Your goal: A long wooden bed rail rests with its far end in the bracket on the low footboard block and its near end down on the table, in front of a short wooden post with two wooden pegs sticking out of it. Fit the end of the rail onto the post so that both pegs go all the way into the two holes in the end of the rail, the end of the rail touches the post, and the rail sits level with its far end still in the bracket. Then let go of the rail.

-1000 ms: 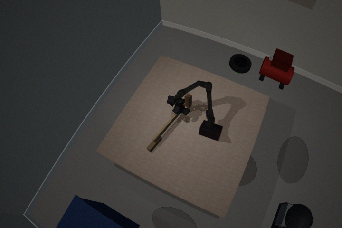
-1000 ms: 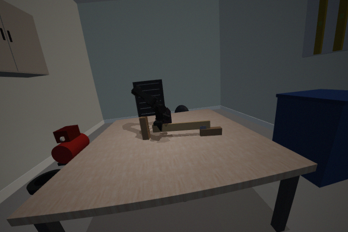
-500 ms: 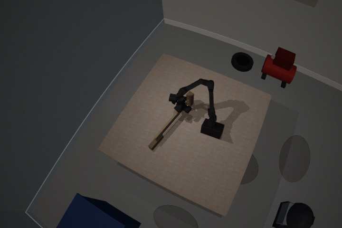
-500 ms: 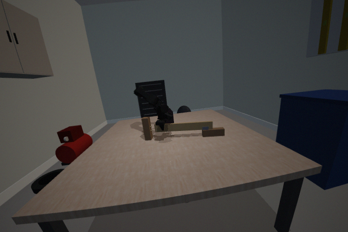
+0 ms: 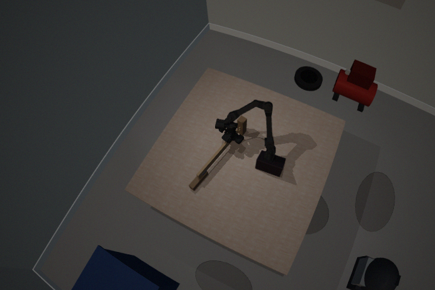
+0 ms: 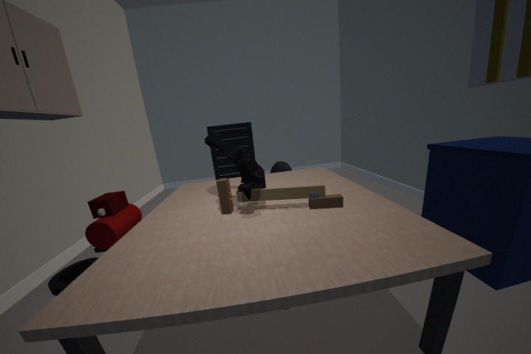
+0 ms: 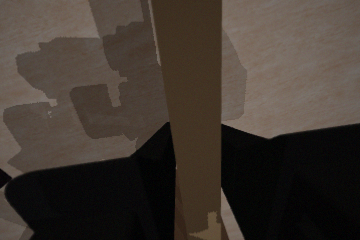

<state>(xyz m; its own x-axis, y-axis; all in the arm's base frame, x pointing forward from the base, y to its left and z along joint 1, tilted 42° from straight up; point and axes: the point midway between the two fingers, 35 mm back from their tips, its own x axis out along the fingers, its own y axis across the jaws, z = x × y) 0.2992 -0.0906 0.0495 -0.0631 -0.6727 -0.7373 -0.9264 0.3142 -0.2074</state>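
Observation:
The wooden rail is raised off the table at its near end and looks about level in the exterior view. Its far end is at the bracket on the low footboard block. My gripper is shut on the rail close to its near end, one finger on each side. The short post stands upright with its pegs towards the rail. A small gap shows between pegs and rail end. The holes are hidden.
The table carries the arm's base, beside the rail. The arm arches over near the post. On the floor are a red compressor, a tyre and a blue cabinet.

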